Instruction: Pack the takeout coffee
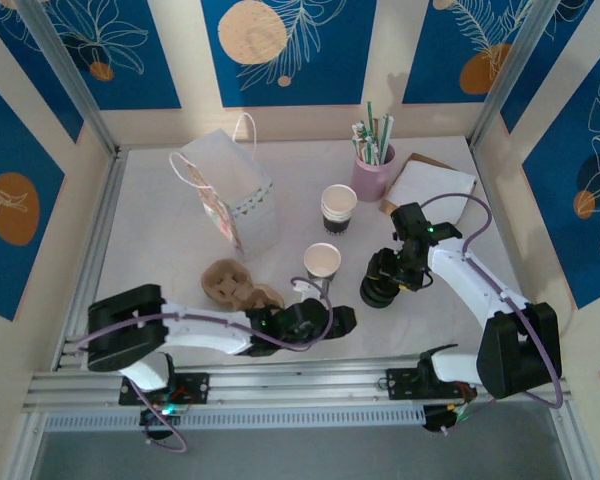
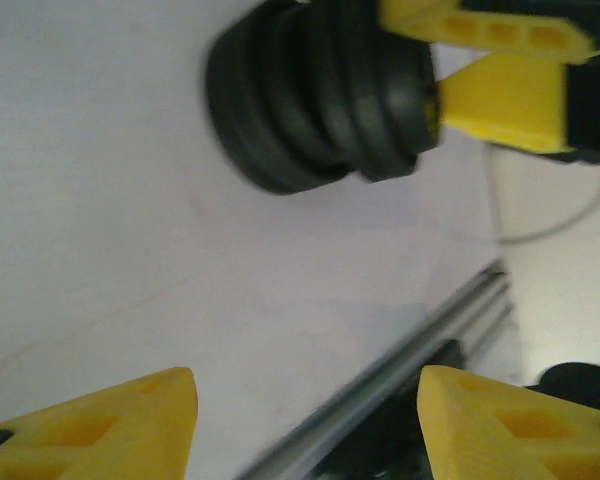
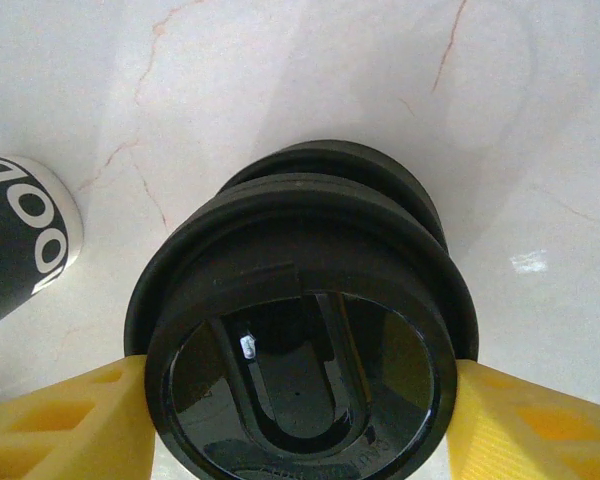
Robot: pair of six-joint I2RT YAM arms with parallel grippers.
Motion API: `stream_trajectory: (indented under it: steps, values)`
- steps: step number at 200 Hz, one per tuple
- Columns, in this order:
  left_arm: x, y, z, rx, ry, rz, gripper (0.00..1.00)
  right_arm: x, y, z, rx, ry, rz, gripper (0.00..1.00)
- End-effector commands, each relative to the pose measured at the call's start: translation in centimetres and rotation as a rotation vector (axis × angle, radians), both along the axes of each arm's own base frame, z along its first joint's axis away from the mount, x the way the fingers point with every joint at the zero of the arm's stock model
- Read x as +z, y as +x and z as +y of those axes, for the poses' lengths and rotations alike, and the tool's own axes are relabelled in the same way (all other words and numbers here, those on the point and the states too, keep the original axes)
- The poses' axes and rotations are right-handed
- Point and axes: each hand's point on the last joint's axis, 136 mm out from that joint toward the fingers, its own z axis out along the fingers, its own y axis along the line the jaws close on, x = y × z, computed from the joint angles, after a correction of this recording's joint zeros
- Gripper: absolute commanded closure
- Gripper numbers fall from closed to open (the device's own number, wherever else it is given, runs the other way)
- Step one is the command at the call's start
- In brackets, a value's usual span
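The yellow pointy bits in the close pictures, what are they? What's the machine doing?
Those are fingers of two robot arms, pinching like tongs. The wide picture looks down from above; each close one comes from a wrist camera. On the table stand a white paper bag, an open paper cup, a stack of cups, straws in a pink holder and a stack of black lids. The right gripper pinches the top lid. The left gripper is open, holding nothing.

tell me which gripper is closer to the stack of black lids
The right gripper: its fingers flank the top of the lid stack, touching it. The left gripper is off to the stack's left, apart, open and facing it.
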Motion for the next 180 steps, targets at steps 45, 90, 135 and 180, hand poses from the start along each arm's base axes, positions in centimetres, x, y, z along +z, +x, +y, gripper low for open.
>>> stream_trajectory:
  steps: [45,90,135,180]
  values:
    - [-0.9,3.4,-3.2,0.113,-0.369,0.083,0.5,1.5,-0.5,0.6,0.01,0.048,0.01,0.33]
    - [-1.6,5.0,-1.8,0.153,-0.321,0.029,0.41,1.8,-0.5,0.8,0.012,0.084,0.012,0.34]
    - [-1.6,5.5,-2.6,0.136,-0.366,0.025,0.38,2.1,-0.3,0.9,0.007,0.122,0.01,0.34]
    - [-2.0,5.9,-2.9,0.13,-0.364,0.016,0.34,2.3,-0.2,1.2,0.008,0.164,0.012,0.35]
